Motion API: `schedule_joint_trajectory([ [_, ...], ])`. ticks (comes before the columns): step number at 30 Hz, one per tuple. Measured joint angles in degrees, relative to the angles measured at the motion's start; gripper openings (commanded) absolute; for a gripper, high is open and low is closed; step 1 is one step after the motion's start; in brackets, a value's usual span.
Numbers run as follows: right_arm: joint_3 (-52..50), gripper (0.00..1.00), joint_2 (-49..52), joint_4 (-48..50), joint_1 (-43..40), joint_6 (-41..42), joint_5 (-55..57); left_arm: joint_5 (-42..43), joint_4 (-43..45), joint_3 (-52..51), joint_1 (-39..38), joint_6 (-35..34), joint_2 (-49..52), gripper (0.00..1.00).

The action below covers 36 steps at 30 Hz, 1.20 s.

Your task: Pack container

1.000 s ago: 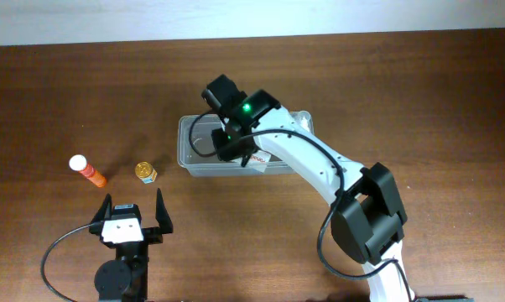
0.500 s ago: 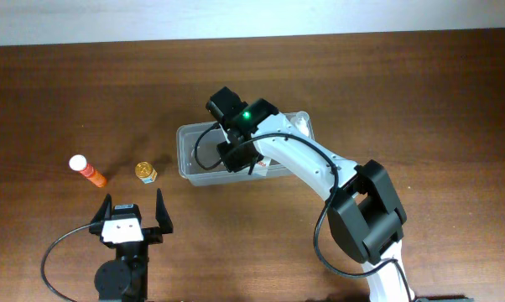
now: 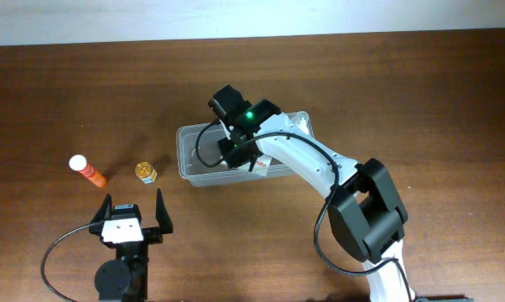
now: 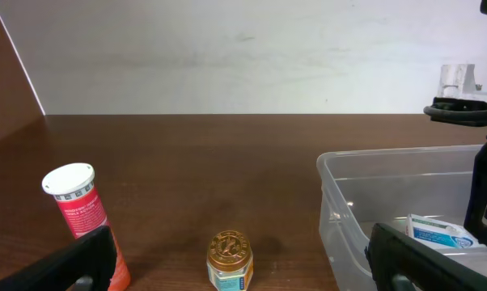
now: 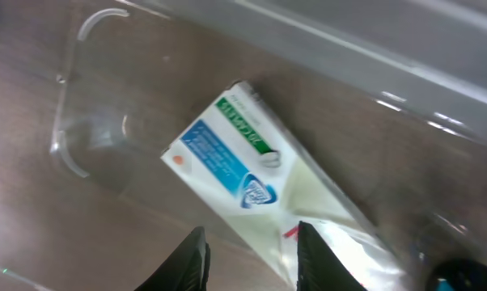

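Clear rectangular plastic tub with rounded corners (image 3: 185, 153) sits mid-table on the brown wooden table (image 3: 420, 101). A white-and-blue carton (image 5: 227, 153) lies flat inside it, toward the tub's 5 o'clock corner. Right gripper (image 5: 251, 259) is over the tub, fingers spread above the carton end, gripping nothing. Small gold-lidded jar (image 3: 146, 172) at the tub's 9 o'clock, orange tube with white cap (image 3: 87, 170) farther out at 9. Left gripper (image 3: 134, 201) at 7 o'clock, spread wide, empty.

Clear glossy plastic container (image 3: 185, 153), matt wooden table (image 3: 420, 92), smooth card carton (image 5: 227, 153)
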Motion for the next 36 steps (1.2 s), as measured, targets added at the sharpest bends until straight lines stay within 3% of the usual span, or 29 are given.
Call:
schedule_joint_trajectory([
  [36, 0.00, 0.27, 2.51, -0.11, -0.59, 3.48, 1.49, 0.00, 0.00, 0.00, 0.00, 0.00, 0.00, 0.99],
])
